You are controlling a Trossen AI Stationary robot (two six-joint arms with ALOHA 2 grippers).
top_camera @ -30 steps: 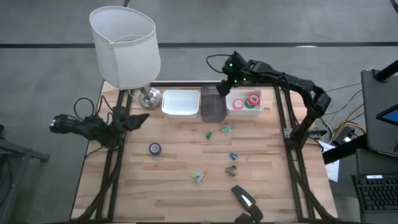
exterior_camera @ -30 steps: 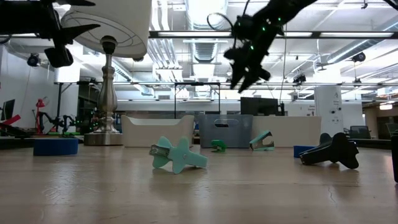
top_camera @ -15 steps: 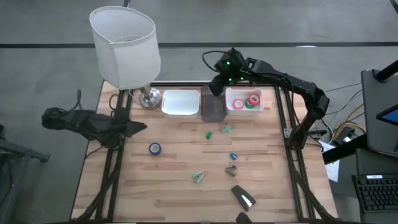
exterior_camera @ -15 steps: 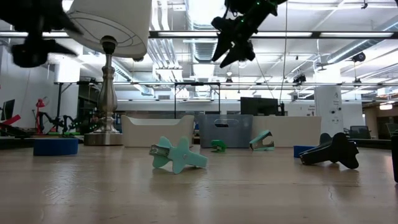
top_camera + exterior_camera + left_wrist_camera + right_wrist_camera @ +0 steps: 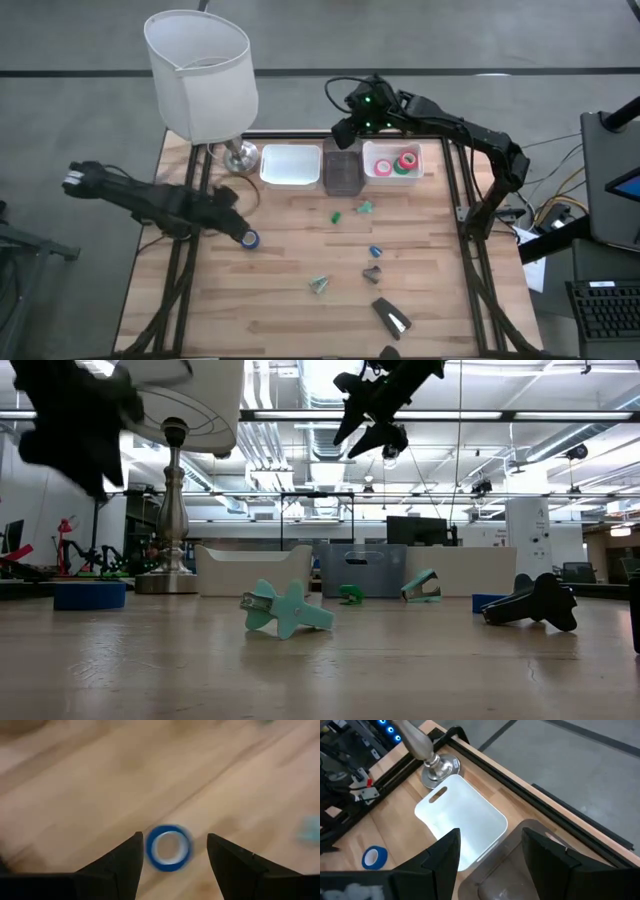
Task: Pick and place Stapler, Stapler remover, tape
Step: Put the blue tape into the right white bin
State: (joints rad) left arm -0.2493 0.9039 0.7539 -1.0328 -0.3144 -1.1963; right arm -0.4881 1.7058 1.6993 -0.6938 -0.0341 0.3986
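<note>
nearest the front edge of the pale plank table (image 5: 280,300): small black stapler (image 5: 391,317) with a silver-white strip, lying flat, long axis slanting from near-right toward far-left. just beyond it, a dark claw-shaped staple remover (image 5: 371,274) and a mint-green one (image 5: 319,286), splayed like a little star in the low view (image 5: 287,610). farther in, a small blue clip-like bit (image 5: 375,251), then two green pieces (image 5: 337,215) and (image 5: 365,208) near the middle.

on the left side, a blue tape roll (image 5: 249,239), flat ring, hole up, resting on the wood. left gripper (image 5: 228,214) reaching in from the left edge well above the table, pointing steeply down, just beside and above the roll; in the left wrist view, dark fingers (image 5: 122,862) spread wide with the blue ring (image 5: 168,847) between them, not touching either.

along the far edge, three bins in a row: white plastic bin (image 5: 291,165), rounded corners; dark translucent grey bin (image 5: 342,170); small white bin (image 5: 392,163) holding pink (image 5: 407,159) and green (image 5: 400,168) tape rolls. lamp with a white drum shade (image 5: 200,75) and metal base (image 5: 240,156) at the far-left corner.

right gripper (image 5: 345,130) held high over the far rim by the grey bin, arm arcing in from the right; fingers (image 5: 440,860) apart, holding nothing.
</note>
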